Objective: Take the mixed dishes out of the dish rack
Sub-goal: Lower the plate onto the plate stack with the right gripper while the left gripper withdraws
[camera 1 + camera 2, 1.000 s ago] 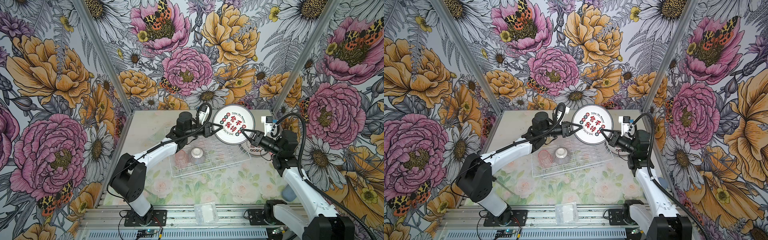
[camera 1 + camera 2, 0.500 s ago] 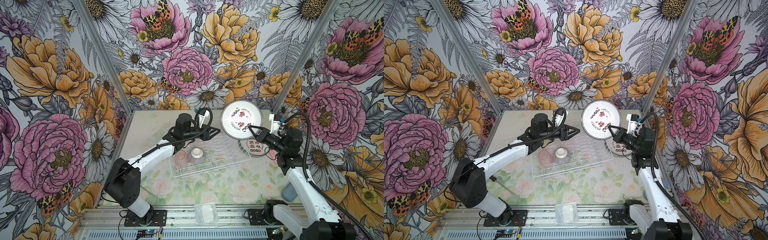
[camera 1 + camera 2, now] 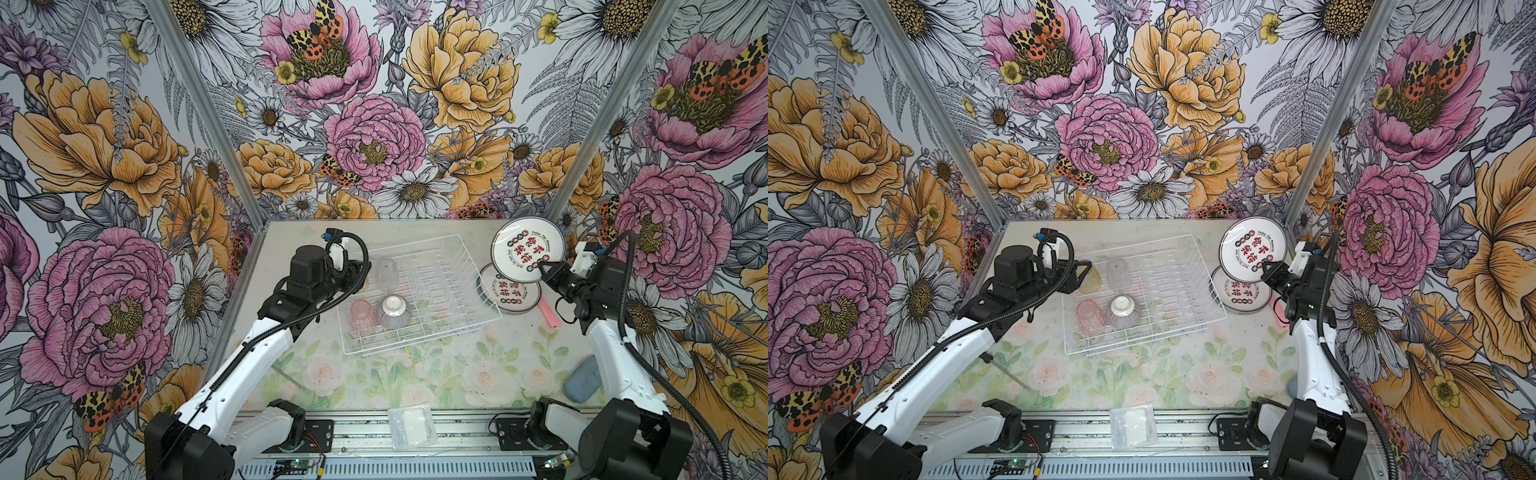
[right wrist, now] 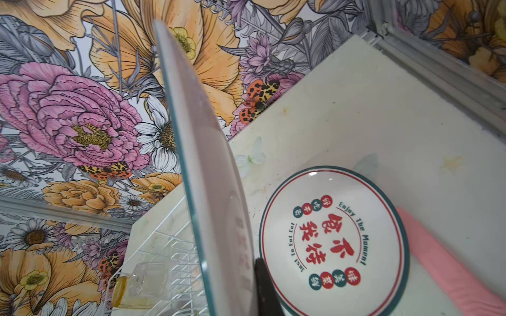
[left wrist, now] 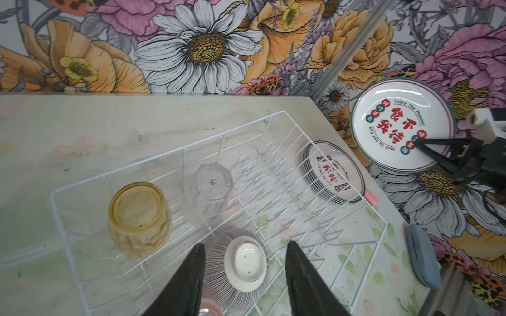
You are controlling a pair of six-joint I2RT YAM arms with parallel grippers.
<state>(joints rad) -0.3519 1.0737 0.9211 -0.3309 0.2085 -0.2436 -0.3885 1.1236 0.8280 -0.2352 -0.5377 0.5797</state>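
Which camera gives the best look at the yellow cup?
The left wrist view: the yellow cup shows whole in the rack. In a top view only part of it peeks out; the right wrist view catches a blurred edge.

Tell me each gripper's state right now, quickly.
Left gripper: open, holding nothing.
Right gripper: closed on the rim of a plate, held up off the table.

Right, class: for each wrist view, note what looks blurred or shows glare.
Right wrist view: the held plate, close and edge-on, is soft, its print smeared; the plate stack on the table is sharp. Left wrist view: pale glare streaks cross the held plate's face.
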